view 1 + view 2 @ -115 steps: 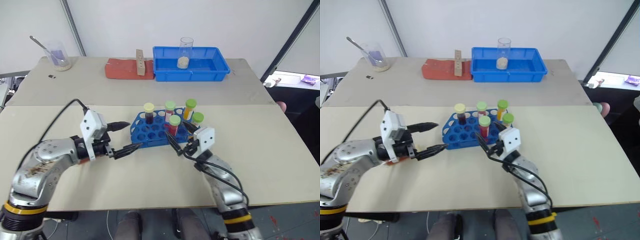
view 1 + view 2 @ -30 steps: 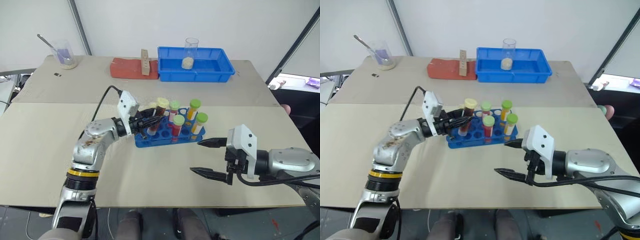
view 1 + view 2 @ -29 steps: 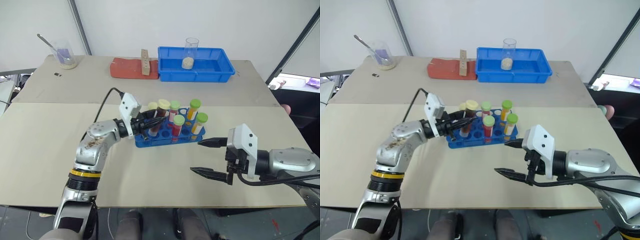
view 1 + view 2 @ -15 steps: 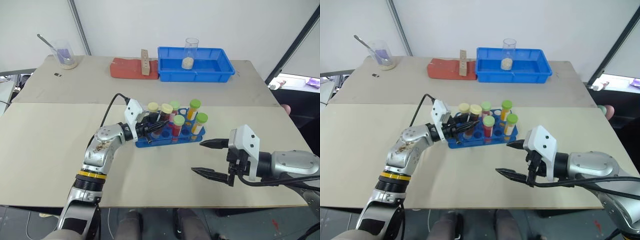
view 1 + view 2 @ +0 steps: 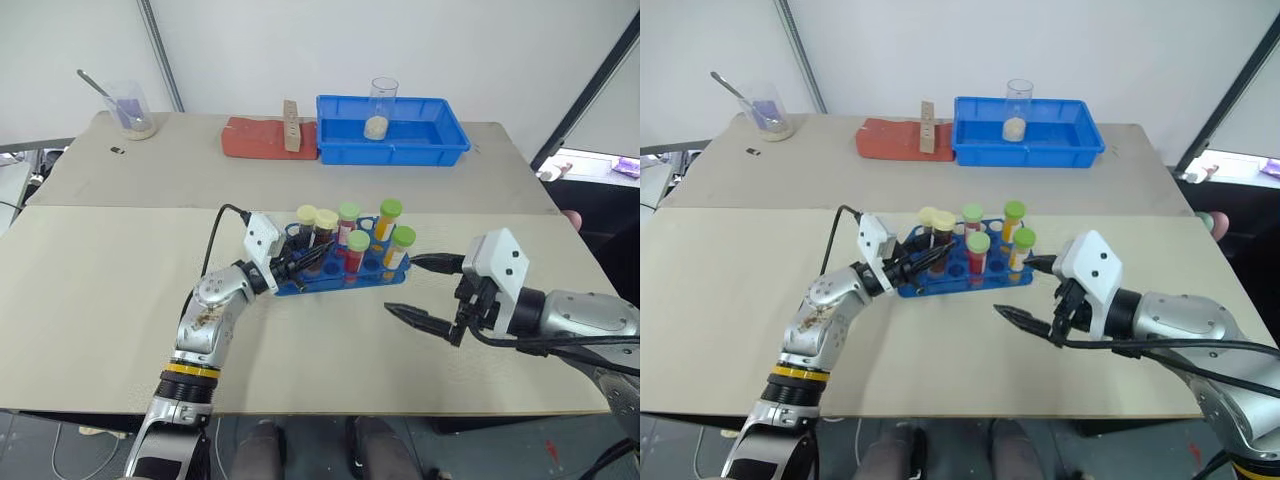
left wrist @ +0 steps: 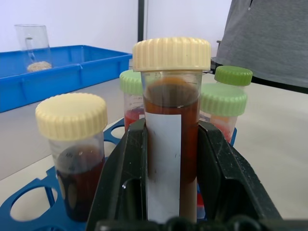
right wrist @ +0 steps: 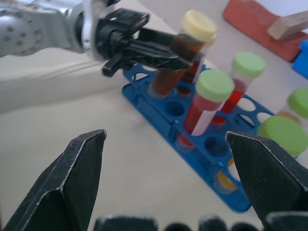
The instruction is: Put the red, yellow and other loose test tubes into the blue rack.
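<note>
brown tube held at the blue rack

head view: the left gripper (image 5: pixel 300 262) pinches a cream-capped brown tube (image 5: pixel 322 232) upright at the left end of the blue rack (image 5: pixel 335 272), beside green-capped tubes (image 5: pixel 356 250) standing in the rack. the right gripper (image 5: pixel 428 292) hangs just right of the rack, claws spread wide.

left wrist view: both black fingers (image 6: pixel 126 168) press the brown tube (image 6: pixel 171 139), beside a second cream-capped tube (image 6: pixel 73 144) seated in the rack.

right wrist view: spread fingers (image 7: pixel 77 183) frame the rack (image 7: pixel 192 144).
</note>
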